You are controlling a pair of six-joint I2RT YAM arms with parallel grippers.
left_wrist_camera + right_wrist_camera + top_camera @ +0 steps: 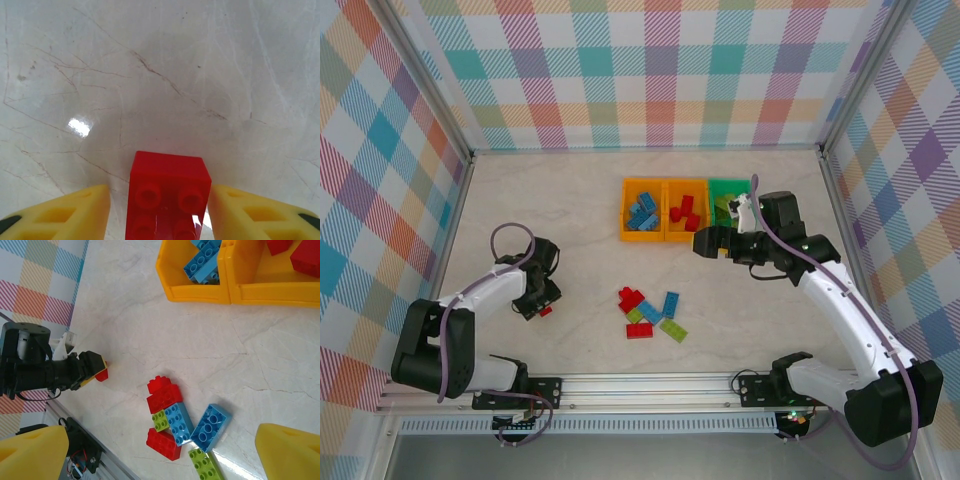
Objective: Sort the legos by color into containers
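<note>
My left claw (542, 307) is down on the table (570, 220) toward its left near corner. Its fingers (75, 212) stand either side of one red lego (167, 197) lying studs-up. The right finger is against the lego, but a sliver of table shows at the left one, so I am not clamped on it. Bare table lies all around this claw, out to the left edge and the far edge.

My right claw (710, 242) hangs spread wide and holds nothing, just at the near rim of the containers (642, 236). These stand in a row by the far edge, right of middle: blue legos in the left orange one, red in the next, and the green bin (725, 188) last. The loose pile of legos (650, 313) sits near the middle of the near edge, with open table between it and both claws.
</note>
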